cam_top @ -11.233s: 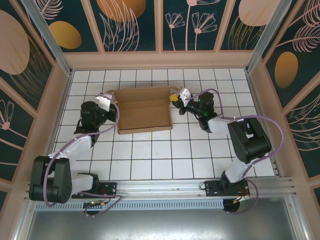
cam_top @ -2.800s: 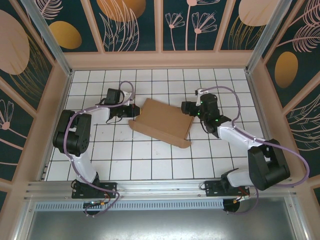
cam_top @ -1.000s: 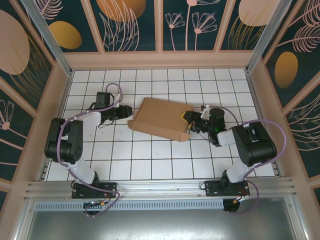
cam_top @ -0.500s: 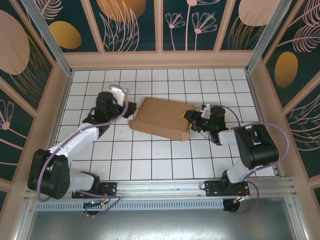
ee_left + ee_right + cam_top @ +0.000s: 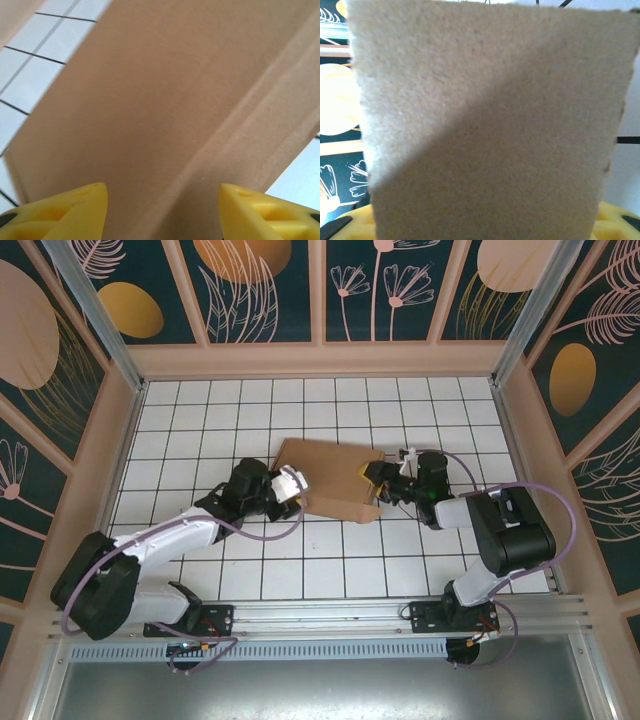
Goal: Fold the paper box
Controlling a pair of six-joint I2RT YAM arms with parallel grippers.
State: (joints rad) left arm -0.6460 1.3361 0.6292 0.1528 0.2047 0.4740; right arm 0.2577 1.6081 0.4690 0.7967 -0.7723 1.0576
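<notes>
Claws, two. Left claw (image 5: 296,485) has its yellow fingers (image 5: 65,210) apart, right beside the box's (image 5: 330,472) left edge. Right claw (image 5: 377,479) meets the box's right end, a flap (image 5: 485,125) between its fingers; whether it is clamped cannot be told. Box, one: plain brown cardboard, creased, lying askew mid-tabletop (image 5: 330,560). Tabletop is white with dark grid lines. Walls (image 5: 270,290) are teal with leaf motifs and wood frames.

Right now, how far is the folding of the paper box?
Nearly done: the paper box looks folded, lid over base, but its front flap still sticks out. In hand: the right gripper meets its right end, though whether it clamps it cannot be told; the left gripper, open, faces its near-left edge. Left: tucking the front flap.
</notes>
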